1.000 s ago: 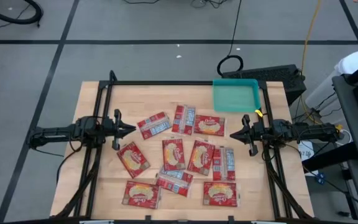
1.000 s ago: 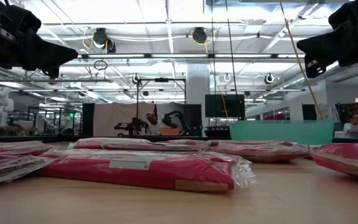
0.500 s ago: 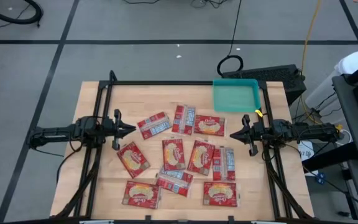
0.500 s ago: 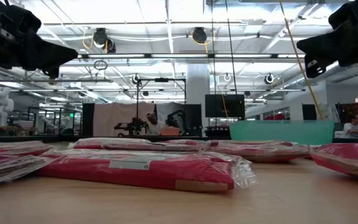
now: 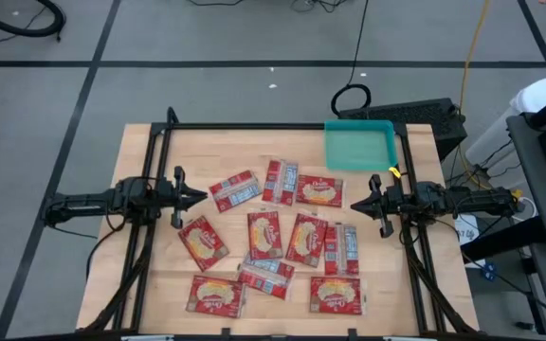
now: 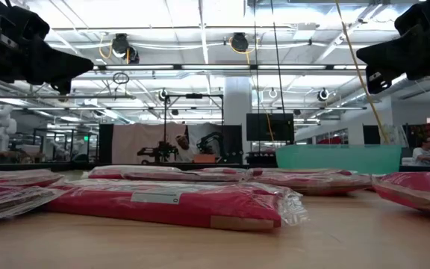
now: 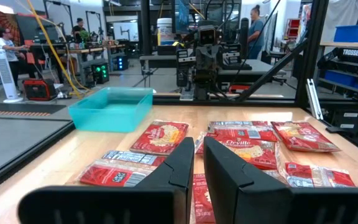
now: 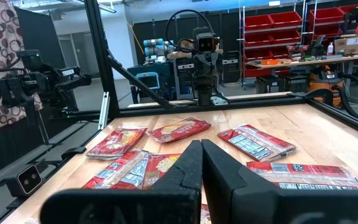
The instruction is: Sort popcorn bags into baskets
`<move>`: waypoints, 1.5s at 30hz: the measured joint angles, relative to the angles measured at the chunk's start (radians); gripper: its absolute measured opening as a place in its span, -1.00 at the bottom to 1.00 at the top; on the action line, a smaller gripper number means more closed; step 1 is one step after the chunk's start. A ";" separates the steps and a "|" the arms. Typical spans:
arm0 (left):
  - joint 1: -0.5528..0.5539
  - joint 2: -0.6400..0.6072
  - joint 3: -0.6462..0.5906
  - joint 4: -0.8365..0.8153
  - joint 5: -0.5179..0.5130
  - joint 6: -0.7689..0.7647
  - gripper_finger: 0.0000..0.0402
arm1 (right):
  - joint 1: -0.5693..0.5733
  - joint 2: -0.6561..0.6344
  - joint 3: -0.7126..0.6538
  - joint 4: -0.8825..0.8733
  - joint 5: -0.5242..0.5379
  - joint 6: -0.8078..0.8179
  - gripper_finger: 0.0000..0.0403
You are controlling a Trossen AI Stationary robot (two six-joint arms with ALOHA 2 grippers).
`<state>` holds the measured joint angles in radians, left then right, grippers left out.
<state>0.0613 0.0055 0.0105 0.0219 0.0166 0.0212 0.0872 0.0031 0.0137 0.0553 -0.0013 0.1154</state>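
The left gripper [image 5: 200, 196] hangs above the left side of the pale wooden desk [image 5: 150, 256], its jaws almost closed with a thin slit between them and nothing in them. The right gripper [image 5: 354, 205] hangs above the desk's right side, jaws pressed fully together and empty. The two point at each other across the desk.

Between and in front of them lie the popcorn bags [image 5: 264, 234], flat red rectangular packets with a yellow popcorn picture, spread loosely over the desk's middle and near half. Their long axes differ: the central ones run mostly front to back, the one nearest the left gripper lies slanted, and the near-edge ones lie crosswise. Some overlap or touch at their edges.

The shallow teal-green rectangular plastic basket [image 5: 358, 145] sits at the far right corner, empty, just beyond the bags, long side running left to right. Bare wood lies along the far left and the left edge, inside the black frame [image 5: 254, 126]
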 joint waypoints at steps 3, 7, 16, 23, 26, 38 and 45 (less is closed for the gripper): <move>0.000 0.000 0.000 0.000 0.000 0.000 -0.79 | 0.000 0.000 0.000 0.000 0.000 0.000 -1.00; 0.000 0.000 0.000 0.000 0.000 0.000 -0.79 | 0.000 0.000 0.000 0.000 0.000 0.000 -1.00; 0.000 0.000 0.000 0.000 0.000 0.000 -0.79 | 0.000 0.000 0.000 0.000 0.000 0.000 -1.00; 0.000 0.000 0.000 0.000 0.000 0.000 -0.79 | 0.000 0.000 0.000 0.000 0.000 0.000 -1.00; 0.000 0.000 0.000 0.000 0.000 0.000 -0.79 | 0.000 0.000 0.000 0.000 0.000 0.000 -1.00; 0.000 0.000 0.000 0.000 0.000 0.000 -0.79 | 0.000 0.000 0.000 0.022 0.014 0.000 -1.00; 0.000 0.000 0.000 0.000 0.000 0.000 -0.79 | 0.000 0.000 0.000 0.043 0.015 0.000 -1.00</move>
<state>0.0614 0.0054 0.0105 0.0219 0.0170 0.0212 0.0868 0.0029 0.0135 0.0982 0.0138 0.1154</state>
